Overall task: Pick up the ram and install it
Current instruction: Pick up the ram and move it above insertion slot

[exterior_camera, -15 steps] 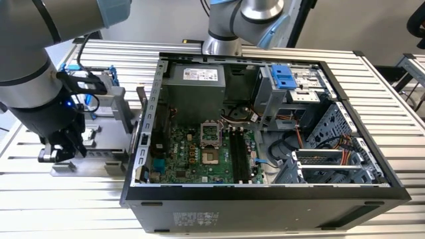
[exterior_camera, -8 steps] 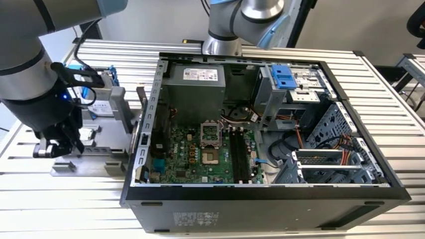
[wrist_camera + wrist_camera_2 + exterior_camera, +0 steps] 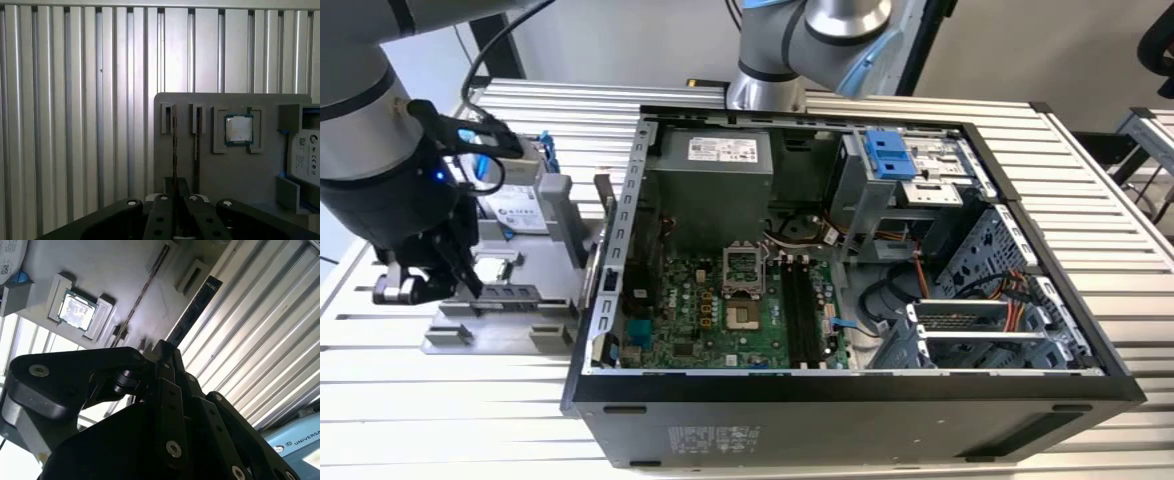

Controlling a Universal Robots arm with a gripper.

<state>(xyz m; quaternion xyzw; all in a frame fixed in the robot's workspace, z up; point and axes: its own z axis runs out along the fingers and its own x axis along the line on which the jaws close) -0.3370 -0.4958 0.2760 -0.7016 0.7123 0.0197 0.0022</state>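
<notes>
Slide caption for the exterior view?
Gripper low over the grey parts fixture, beside the open computer case with motherboard exposed.

Now the ribbed table [image 3: 1094,200] is brightly, evenly lit in the exterior view; the computer case [image 3: 854,415] is shadowed inside. Glare is caught on the processor chip [image 3: 76,311], second wrist view.

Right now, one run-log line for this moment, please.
step: pick ram | gripper: holding ram above grey fixture slot | ram: not yet installed | computer case: open
</notes>
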